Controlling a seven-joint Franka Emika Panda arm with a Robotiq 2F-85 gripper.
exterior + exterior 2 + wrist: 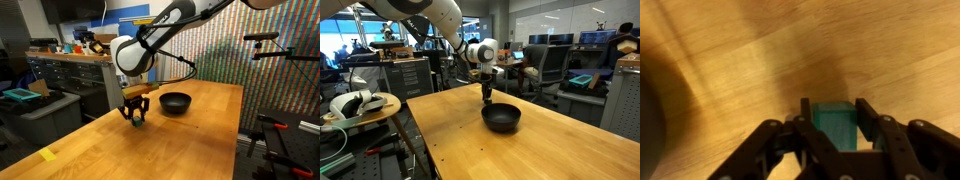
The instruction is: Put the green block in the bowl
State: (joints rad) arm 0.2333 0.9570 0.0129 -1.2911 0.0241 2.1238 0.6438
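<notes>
The green block (836,124) sits between my gripper's (835,118) two black fingers, which press on both its sides. In an exterior view the gripper (135,114) hangs straight down at the wooden table's surface with the block (135,118) showing as a small green spot at the fingertips. I cannot tell whether the block rests on the wood or is just off it. The black bowl (175,102) stands empty on the table, a short way from the gripper. It also shows in an exterior view (501,119), in front of the gripper (488,97), and as a dark rim in the wrist view (645,110).
A yellow strip of tape (48,154) lies near the table's front corner. The wooden table (190,140) ends close behind the bowl. A camera on a jointed black arm (272,90) stands past the table's side. A side stand with a white headset (355,103) is beside the table.
</notes>
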